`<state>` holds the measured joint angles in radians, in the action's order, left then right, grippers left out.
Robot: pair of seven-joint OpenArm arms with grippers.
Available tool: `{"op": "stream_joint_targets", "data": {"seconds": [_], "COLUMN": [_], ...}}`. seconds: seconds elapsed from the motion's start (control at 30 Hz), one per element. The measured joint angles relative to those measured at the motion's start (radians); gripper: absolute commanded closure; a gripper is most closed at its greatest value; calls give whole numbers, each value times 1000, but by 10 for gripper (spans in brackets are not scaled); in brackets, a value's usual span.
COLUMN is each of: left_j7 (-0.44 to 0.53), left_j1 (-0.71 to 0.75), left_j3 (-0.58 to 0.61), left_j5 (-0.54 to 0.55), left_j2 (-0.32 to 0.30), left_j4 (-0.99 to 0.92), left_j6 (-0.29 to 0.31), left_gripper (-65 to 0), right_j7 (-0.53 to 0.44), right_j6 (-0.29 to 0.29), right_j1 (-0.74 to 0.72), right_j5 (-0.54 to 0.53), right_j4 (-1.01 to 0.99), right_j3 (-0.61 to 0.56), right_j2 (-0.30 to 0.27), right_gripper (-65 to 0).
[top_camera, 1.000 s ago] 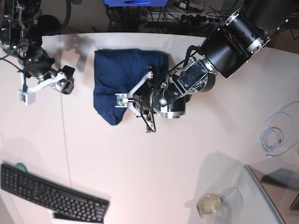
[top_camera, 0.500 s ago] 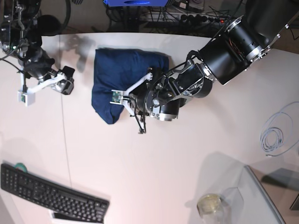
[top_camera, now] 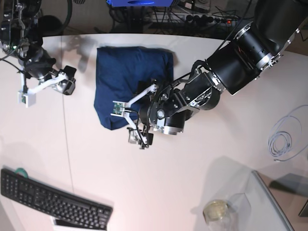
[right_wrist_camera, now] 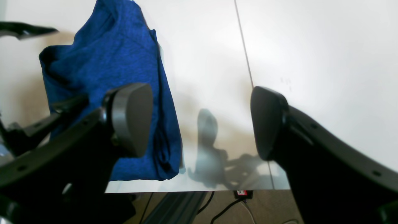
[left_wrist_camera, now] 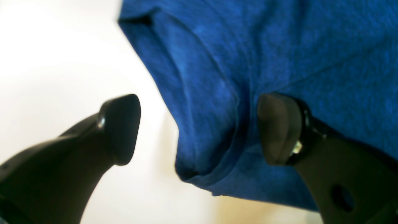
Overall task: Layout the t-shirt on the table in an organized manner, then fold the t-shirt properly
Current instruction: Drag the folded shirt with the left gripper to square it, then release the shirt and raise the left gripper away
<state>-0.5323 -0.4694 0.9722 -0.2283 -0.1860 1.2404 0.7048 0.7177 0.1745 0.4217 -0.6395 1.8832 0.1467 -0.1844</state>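
One t-shirt (top_camera: 130, 79) lies folded into a rough rectangle on the table (top_camera: 192, 163), toward the far edge and left of centre in the base view. Its far and right borders are fairly straight; the near-left corner bulges into a rounded lump. The shirt stops short of the table's far edge, with a strip of white showing between them.

The left gripper (top_camera: 126, 124) sits at the near-right corner. In the left wrist view its two fingers (left_wrist_camera: 119, 127) stand wide apart — one over bare table, the other (left_wrist_camera: 276, 127) against the cloth (left_wrist_camera: 279, 46). A folded hem hangs loose between them and neither pad pinches it, so nothing is gripped.

The right gripper (top_camera: 45, 86) hangs over the table's left part, well apart from the shirt's left border. Its jaws are spread too, and the right wrist view shows white tabletop, a thin dark seam (right_wrist_camera: 245, 62) and the floor past the table's edge between its fingers (right_wrist_camera: 130, 118). The shirt (right_wrist_camera: 118, 77) shows behind one finger there, not touching it.

Open room: a wide bare stretch of table runs across the near middle, from the shirt's near border down to the keyboard (top_camera: 53, 199) at the near-left. On the right lie one coiled cable (top_camera: 284, 137) and, near the bottom, one round jar (top_camera: 215, 211) beside a glass panel (top_camera: 274, 202) — all well clear of the shirt.

Count: two arms, two grippers, one shirt, one keyboard, one cable, one jar.
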Motion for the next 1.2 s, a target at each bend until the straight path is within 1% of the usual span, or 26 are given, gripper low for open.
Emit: {"op": "stream_joint_targets", "data": {"seconds": [0.07,0.17,0.3,0.33,0.4,0.47,0.5,0.53,0.57,0.63,0.67,0.7,0.8,0.87,0.9,0.93,1.0,1.03,1.07,1.2], "left_j7": [1,-1,-3,-25,-128,-182,-195,-212,-241,-280,-288,-293,-305,-301,-274,-217,-129,-95,-82,-87], "left_j1": [-10,-16,-7,0,20,52,76,114,156,270,336,399,539,619,655,693,753,770,778,784], "left_j3": [0,0,-10,-33,-90,-161,-199,-245,-285,-385,-438,-493,-663,-755,-788,-813,-815,-812,-812,-826], "left_j5": [13,3,8,20,10,3,0,3,11,20,18,14,0,-5,-9,-3,-1,16,15,-3], "left_j2": [-10,-27,-68,-77,-84,-97,-102,-106,-109,-109,-108,-104,-84,-53,-40,-24,-13,-10,-8,-14], "left_j4": [24,73,165,186,247,338,396,464,531,650,689,707,688,678,675,673,660,644,628,580], "left_j6": [1,0,3,3,3,2,0,0,0,0,0,2,-2,-1,-1,0,0,3,4,0], "left_gripper": [-558,-558,-558,-558,-556,-551,-530,-479,-402,-183,-49,0,0,0,0,0,0,0,0,0], "right_j7": [0,0,0,0,1,0,0,-1,1,1,-1,-2,-1,0,1,-2,-3,-3,-3,-4], "right_j6": [0,0,0,0,0,0,0,0,0,0,0,0,0,0,0,0,0,0,0,0], "right_j1": [0,0,0,0,0,-1,-3,-2,-3,-1,4,10,23,24,21,21,22,23,23,20], "right_j5": [0,0,0,0,0,1,1,-2,-2,-2,0,2,4,4,5,3,3,4,4,4], "right_j4": [0,0,0,0,0,0,0,0,0,0,0,0,0,-5,-5,-5,-5,-5,-5,-5], "right_j3": [-1,-1,-2,-3,-4,-4,-5,-4,-5,-3,-1,1,2,2,1,2,2,2,1,-1], "right_j2": [0,0,0,0,1,0,-1,0,2,-1,0,0,1,1,0,0,0,0,0,1], "right_gripper": [-461,-461,-461,-461,-461,-461,-461,-461,-461,-461,-461,-461,-461,-461,-461,-461,-461,-461,-461,-461]}}
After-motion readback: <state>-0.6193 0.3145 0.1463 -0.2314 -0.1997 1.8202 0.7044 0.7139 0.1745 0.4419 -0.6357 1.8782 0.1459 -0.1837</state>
